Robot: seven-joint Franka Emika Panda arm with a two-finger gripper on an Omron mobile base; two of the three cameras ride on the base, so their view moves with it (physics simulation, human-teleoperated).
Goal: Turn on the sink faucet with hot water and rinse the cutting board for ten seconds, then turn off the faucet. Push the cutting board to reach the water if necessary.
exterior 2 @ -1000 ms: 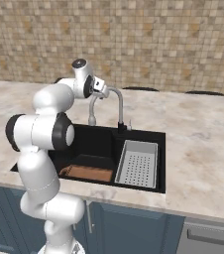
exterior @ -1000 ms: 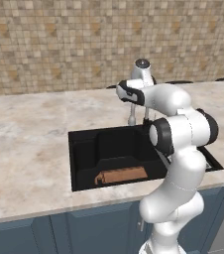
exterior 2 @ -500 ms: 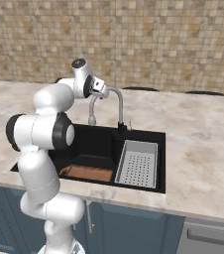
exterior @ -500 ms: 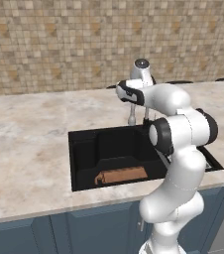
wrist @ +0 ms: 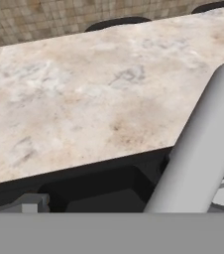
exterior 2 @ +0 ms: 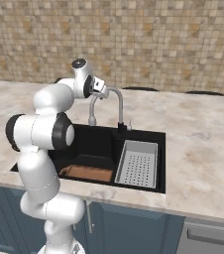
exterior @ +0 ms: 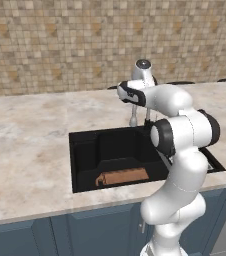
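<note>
- The cutting board (exterior: 123, 177) lay flat on the floor of the sink (exterior: 85, 150), against its near wall, left of the grey perforated tray (exterior 2: 138, 163).
- The faucet (exterior 2: 115, 102) stood at the sink's far rim, its spout arching left over the basin.
- The gripper (exterior 2: 102, 91) sat beside the top of the spout arch, fingers spread wide and holding nothing.
- The marble counter (wrist: 84, 99) extended behind the sink to the tiled wall (exterior: 60, 40).

The cutting board (exterior 2: 86, 173) lies in the sink (exterior 2: 79, 143), left of the tray (exterior 2: 138, 163), faucet (exterior 2: 118, 101) behind.
</note>
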